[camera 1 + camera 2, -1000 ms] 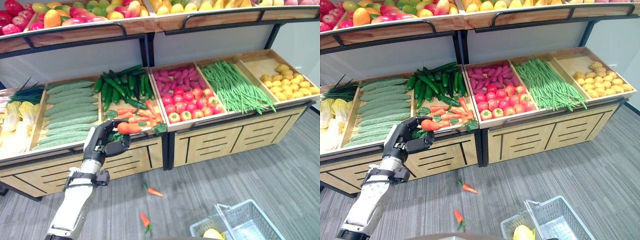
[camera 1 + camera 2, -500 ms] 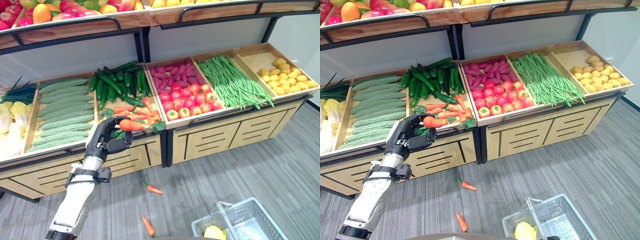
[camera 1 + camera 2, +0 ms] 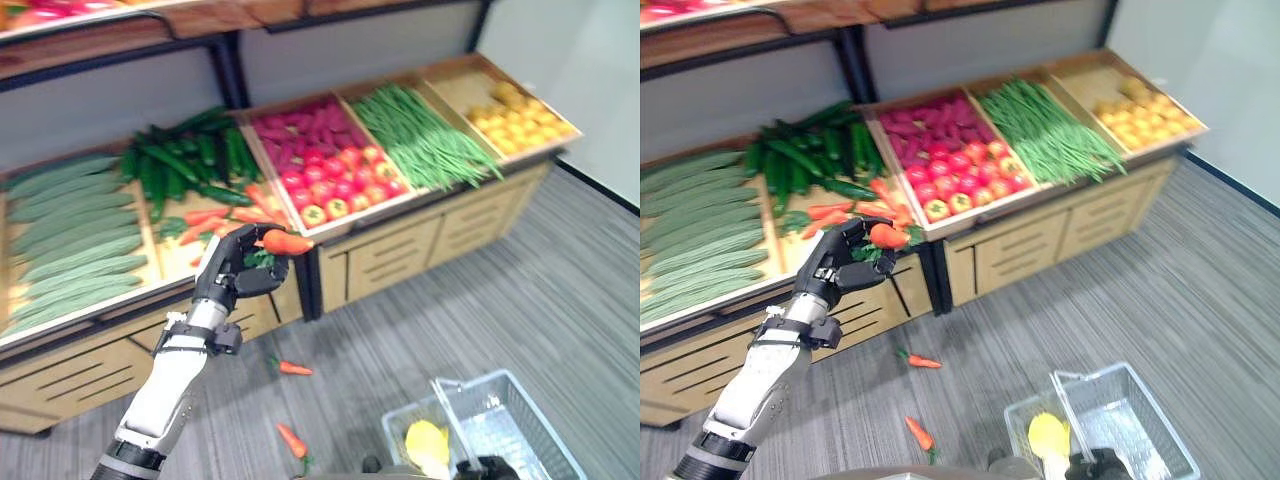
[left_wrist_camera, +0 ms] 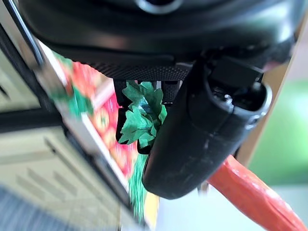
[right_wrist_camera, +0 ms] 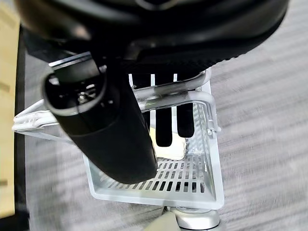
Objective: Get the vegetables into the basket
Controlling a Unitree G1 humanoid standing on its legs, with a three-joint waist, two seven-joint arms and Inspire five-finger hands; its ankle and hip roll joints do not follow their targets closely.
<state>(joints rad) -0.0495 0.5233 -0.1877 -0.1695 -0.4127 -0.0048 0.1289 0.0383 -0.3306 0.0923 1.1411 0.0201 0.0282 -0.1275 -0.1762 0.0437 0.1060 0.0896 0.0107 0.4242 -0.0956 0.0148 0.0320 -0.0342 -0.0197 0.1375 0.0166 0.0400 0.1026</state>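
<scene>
My left hand (image 3: 232, 277) is shut on an orange carrot (image 3: 286, 242) with green leaves (image 4: 141, 117), held in the air just off the front edge of the carrot bin (image 3: 205, 215). In the left wrist view the carrot (image 4: 250, 192) sticks out past the thumb (image 4: 202, 139). A pale slatted basket (image 3: 535, 425) hangs low at the right above the floor, with a yellow item (image 3: 425, 440) inside. In the right wrist view my right hand (image 5: 120, 130) has its fingers (image 5: 164, 126) hooked under the basket's handle (image 5: 192, 96).
Two carrots (image 3: 292, 368) (image 3: 292, 440) lie on the grey floor in front of the wooden stand. Its bins hold cucumbers (image 3: 70, 240), dark green vegetables (image 3: 185, 160), tomatoes (image 3: 335, 185), green beans (image 3: 425, 145) and yellow produce (image 3: 525, 110).
The camera has swung right and down. My left hand has drawn the carrot off the carrot bin, out past the stand's front edge. The basket shows more fully.
</scene>
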